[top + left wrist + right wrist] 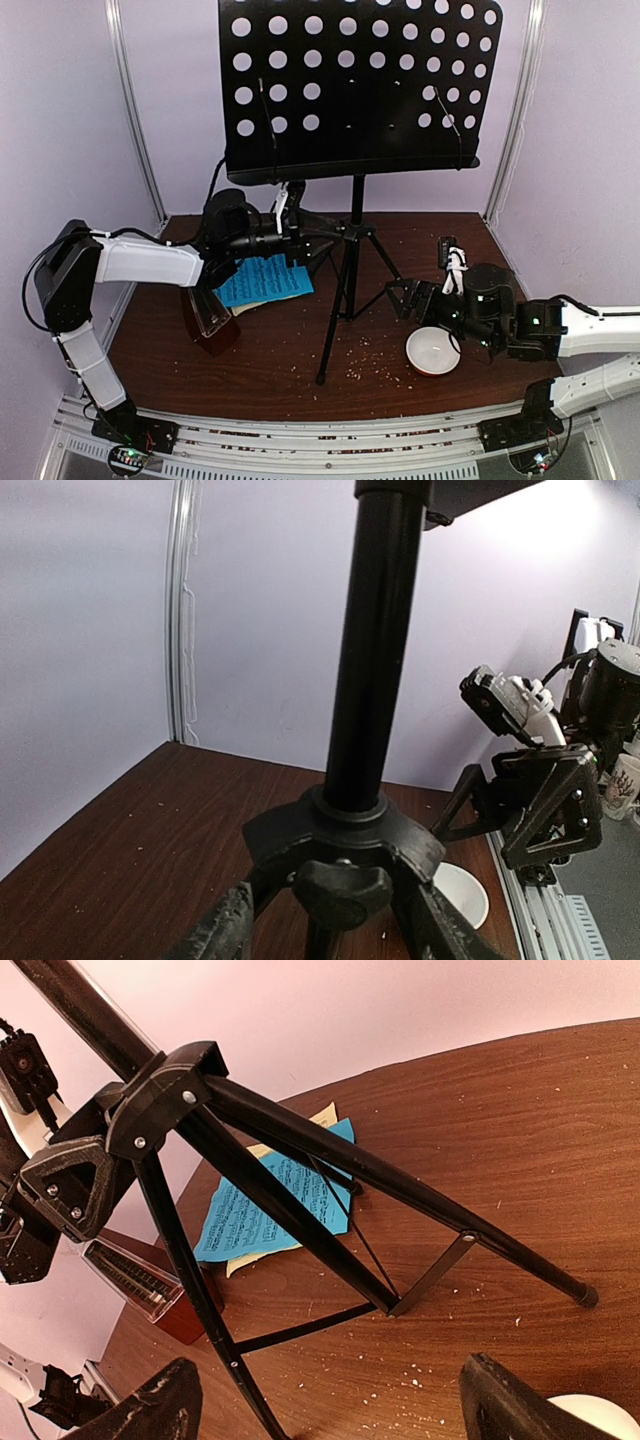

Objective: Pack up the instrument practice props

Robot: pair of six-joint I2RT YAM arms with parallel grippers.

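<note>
A dark brown wooden table (280, 345) carries a black tripod music stand (345, 290), its legs spread ahead of the right fingers (520, 1400). A white bowl (432, 350) sits just beside them. A blue sheet (262, 280), a yellow sheet (322, 1116) and a brown metronome (210, 322) lie near the left fingers (215, 935). Crumbs (365, 350) are scattered about.

One music stand (350, 150), one metronome (208, 318), one bowl (432, 350), and seemingly two sheets (262, 280).

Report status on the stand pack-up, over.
Left tool straddles music stand hub, grip unconfirmed. Right tool open, empty. Stand upright; sheets, metronome on table. White bowl beside right tool.
</note>
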